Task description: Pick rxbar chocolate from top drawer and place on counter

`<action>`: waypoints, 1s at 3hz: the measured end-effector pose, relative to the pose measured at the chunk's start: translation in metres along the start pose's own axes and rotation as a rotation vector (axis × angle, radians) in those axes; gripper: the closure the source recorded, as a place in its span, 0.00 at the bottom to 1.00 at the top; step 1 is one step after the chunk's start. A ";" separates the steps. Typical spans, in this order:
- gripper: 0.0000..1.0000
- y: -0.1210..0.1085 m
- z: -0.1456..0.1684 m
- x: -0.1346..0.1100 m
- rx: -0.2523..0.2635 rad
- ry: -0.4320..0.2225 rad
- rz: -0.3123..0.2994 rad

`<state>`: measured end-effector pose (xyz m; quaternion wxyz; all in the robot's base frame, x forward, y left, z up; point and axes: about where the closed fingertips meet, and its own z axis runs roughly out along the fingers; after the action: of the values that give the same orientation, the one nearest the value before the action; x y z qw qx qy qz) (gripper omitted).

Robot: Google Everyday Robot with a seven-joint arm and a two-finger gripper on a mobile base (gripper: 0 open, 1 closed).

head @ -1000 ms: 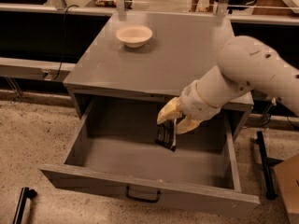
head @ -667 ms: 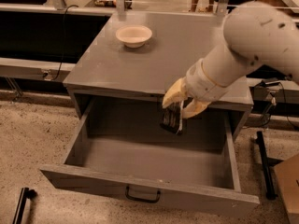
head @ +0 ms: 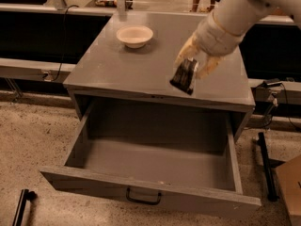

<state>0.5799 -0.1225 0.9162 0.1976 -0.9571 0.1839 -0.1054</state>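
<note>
Rxbar chocolate (head: 184, 76): hung tilted between the fingers, above the counter (head: 127, 69).
Gripper (head: 196, 62): clamped the bar; arm (head: 235, 13) slanted down from upper right.
Top drawer (head: 155, 194): stood open, below and nearer.
White bowl (head: 135, 35): sat left of the bar.

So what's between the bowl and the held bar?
Only bare counter between the white bowl and rxbar chocolate, in the camera view; the gripper holds it above the counter's front.

Hand (head: 194, 66) grips rxbar chocolate (head: 184, 76) above counter (head: 117, 66); top drawer (head: 155, 166) open.
</note>
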 end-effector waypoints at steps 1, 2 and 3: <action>0.81 0.000 -0.013 0.047 0.074 0.034 0.224; 0.59 0.007 0.005 0.078 0.107 -0.017 0.442; 0.36 0.007 0.041 0.087 0.089 -0.072 0.590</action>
<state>0.6679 -0.1491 0.8873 0.2680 -0.8558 0.4422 -0.0174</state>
